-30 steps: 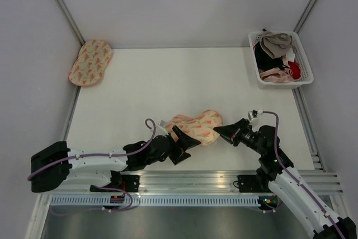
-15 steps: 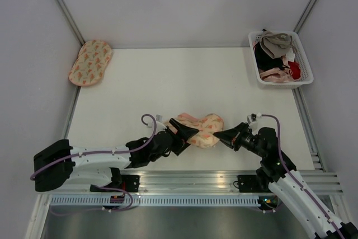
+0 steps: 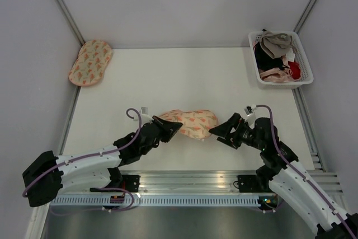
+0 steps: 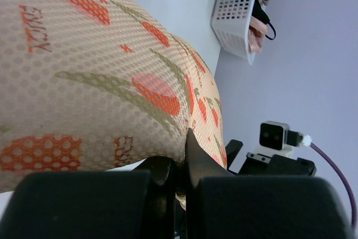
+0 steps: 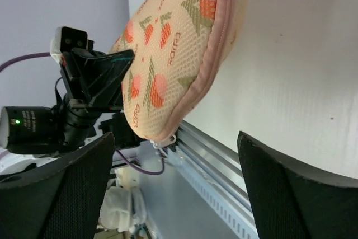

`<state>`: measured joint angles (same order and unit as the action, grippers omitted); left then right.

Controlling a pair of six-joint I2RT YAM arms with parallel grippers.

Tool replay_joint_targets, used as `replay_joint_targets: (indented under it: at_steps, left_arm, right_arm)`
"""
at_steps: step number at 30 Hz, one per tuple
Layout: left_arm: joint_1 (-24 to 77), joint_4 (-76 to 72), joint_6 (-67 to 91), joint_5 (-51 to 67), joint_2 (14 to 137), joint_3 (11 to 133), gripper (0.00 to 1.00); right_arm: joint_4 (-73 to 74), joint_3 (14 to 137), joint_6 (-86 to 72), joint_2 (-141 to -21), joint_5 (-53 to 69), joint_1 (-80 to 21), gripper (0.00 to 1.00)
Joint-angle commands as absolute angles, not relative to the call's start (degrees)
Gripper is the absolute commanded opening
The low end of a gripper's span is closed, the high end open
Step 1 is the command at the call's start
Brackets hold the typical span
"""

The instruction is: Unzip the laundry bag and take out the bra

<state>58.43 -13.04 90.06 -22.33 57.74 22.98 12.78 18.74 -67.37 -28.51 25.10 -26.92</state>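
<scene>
Cream-peach oval mesh laundry bag (image 3: pixel 193 122) is held up above the white table (image 3: pixel 168 82) toward 6 o'clock. Its left end is pinched in the closed left gripper (image 3: pixel 174 126). The right gripper (image 3: pixel 218 132) gapes at its 3 o'clock end, holding nothing. Only the right wrist view shows the pink zip edge (image 5: pixel 215 54), and the left wrist view shows print seemingly reading "ENJOY".

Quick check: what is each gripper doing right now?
Left gripper: closed, pinching the laundry bag at its left end.
Right gripper: open, holding nothing, just off the bag's right end.
</scene>
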Motion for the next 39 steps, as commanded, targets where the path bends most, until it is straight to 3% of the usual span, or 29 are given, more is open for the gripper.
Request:
replay_joint_targets:
  at_steps: [1, 11, 17, 36, 39]
  left_arm:
    - [56.6, -12.3, 86.9, -23.2, 55.3, 22.0, 0.02]
    - [51.3, -13.4, 88.1, -14.3, 62.5, 26.4, 0.02]
    - [50.2, -13.4, 88.6, -12.0, 64.8, 29.3, 0.02]
    - [48.0, -11.2, 90.4, -6.9, 67.0, 33.3, 0.02]
    - [48.0, -11.3, 90.7, -6.2, 66.9, 32.9, 0.02]
  right_arm:
    - [18.6, 23.2, -56.5, -29.0, 23.3, -27.2, 0.95]
    - [23.6, 25.4, -43.8, -23.6, 23.5, -27.9, 0.86]
    - [23.3, 24.5, -36.9, -26.6, 19.9, -29.8, 0.80]
    - [9.1, 32.6, -30.4, -47.6, -9.7, -56.9, 0.76]
    - [7.8, 32.9, -30.1, -49.8, -12.6, -58.1, 0.68]
